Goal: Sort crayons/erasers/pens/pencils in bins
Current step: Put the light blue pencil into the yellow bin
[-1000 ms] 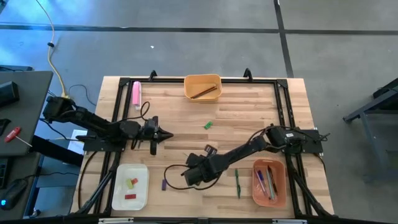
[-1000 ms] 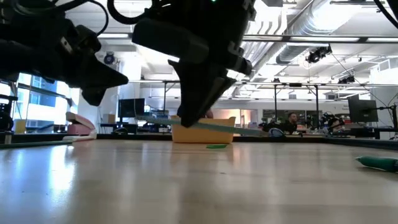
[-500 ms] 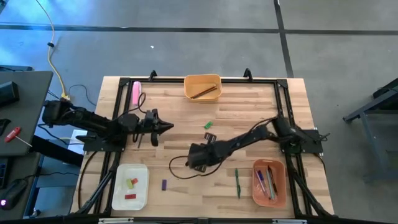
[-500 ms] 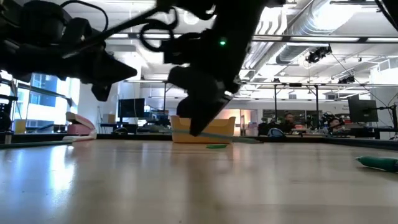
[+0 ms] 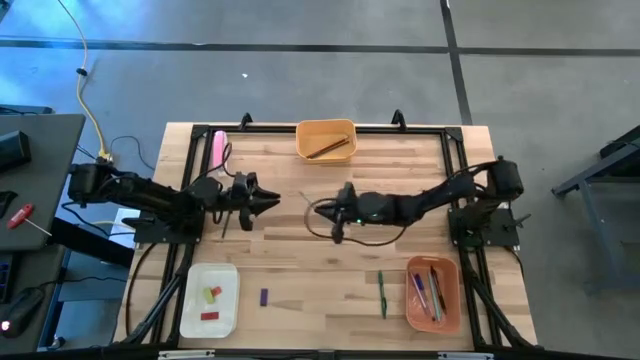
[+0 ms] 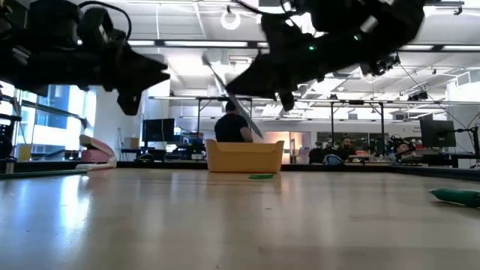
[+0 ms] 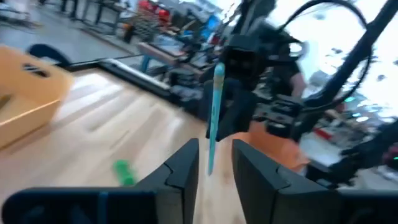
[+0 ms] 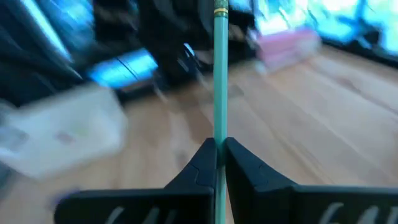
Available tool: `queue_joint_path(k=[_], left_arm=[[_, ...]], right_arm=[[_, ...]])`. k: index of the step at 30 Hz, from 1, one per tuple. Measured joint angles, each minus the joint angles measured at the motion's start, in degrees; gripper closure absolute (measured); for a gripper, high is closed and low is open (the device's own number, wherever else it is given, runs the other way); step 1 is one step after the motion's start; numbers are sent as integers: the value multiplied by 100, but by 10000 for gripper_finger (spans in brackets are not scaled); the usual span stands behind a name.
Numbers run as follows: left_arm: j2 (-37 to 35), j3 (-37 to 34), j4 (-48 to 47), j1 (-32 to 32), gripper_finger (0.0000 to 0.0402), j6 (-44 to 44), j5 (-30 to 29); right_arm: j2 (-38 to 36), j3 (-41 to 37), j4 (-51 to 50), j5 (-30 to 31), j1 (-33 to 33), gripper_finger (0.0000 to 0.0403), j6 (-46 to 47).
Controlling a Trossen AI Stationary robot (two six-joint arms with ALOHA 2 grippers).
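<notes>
A teal pen (image 8: pixel 219 74) is up over the table's middle, with my right gripper (image 5: pixel 322 208) shut on it. My left gripper (image 5: pixel 274 203) stands open a little to its left, pointing level at the pen (image 7: pixel 214 112) and touching nothing. The yellow-orange bin (image 5: pixel 326 128) at the far edge holds a brown pencil (image 5: pixel 328 148). The white bin (image 5: pixel 190 300) at the near left holds crayons (image 5: pixel 210 294). The salmon bin (image 5: pixel 452 295) at the near right holds pens (image 5: pixel 428 295). A green pen (image 5: pixel 381 293), a purple crayon (image 5: pixel 263 297) and a green crayon (image 6: pixel 261 176) lie on the table. My right gripper pinches the teal pen's shaft (image 8: pixel 218 140) between its two fingers, part way along its length. The fingers come nearly level from the table's right and lie across the pen. The pen (image 6: pixel 232 94) stands steeply tilted, lifted clear of the table.
A thick pink bar (image 5: pixel 219 148) lies at the far left. A black frame (image 5: pixel 455 160) runs along the table's edges. The purple crayon lies between the white bin and the green pen. A dark cable (image 5: pixel 315 222) loops below my right wrist.
My right gripper has carried the teal pen from low over the near middle of the table up and toward the far edge, tipping from pointing down to nearly level. The pen has gone from nearly level above the wood to steeply tilted. My left gripper has swung slightly toward the far edge.
</notes>
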Motion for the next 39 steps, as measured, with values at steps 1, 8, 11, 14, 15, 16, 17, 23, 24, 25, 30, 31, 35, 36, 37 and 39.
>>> queue_joint_path(k=[1,8,11,14,15,16,17,23,24,25,30,31,35,36,37,39], left_arm=[[0,85,-9,-66,311,-72,21],[119,1003,-618,-567,283,183,-375],[230,1379,-961,-629,266,324,-505],[351,1670,-1163,-637,248,377,-544],[411,1759,-1162,-640,242,384,-543],[468,1819,-1165,-640,238,389,-543],[522,1867,-1180,-638,234,412,-545],[920,2307,-1159,-640,225,521,-229],[1011,2366,-1163,-640,226,554,-218],[1099,2429,-1167,-640,226,590,-228],[1392,2663,-990,-695,238,856,-165],[1425,2665,-862,-724,243,929,-156],[1436,2674,-633,-828,269,1211,-156],[1430,2674,-636,-834,276,1258,-153],[1427,2674,-620,-834,282,1288,-151],[1427,2673,-590,-832,292,1290,-152]], right_arm=[[38,-169,608,-179,-52,403,-18],[330,-664,2658,-489,-122,403,-345],[343,-599,2753,-542,-107,403,-441],[346,-563,3016,-548,-64,403,-378],[346,-547,3068,-583,-44,403,-385],[346,-538,3090,-605,-26,403,-398],[347,-533,3137,-609,0,403,-399],[348,-393,3182,-646,79,403,-460],[348,-358,3192,-646,79,403,-518],[348,-326,3187,-649,84,403,-577],[348,-245,3114,-657,110,403,-601],[348,-242,3113,-657,110,403,-616],[348,-242,3107,-674,110,403,-633],[348,-242,3107,-674,110,403,-635],[348,-242,3107,-674,110,403,-634],[348,-242,3107,-673,110,403,-635]])
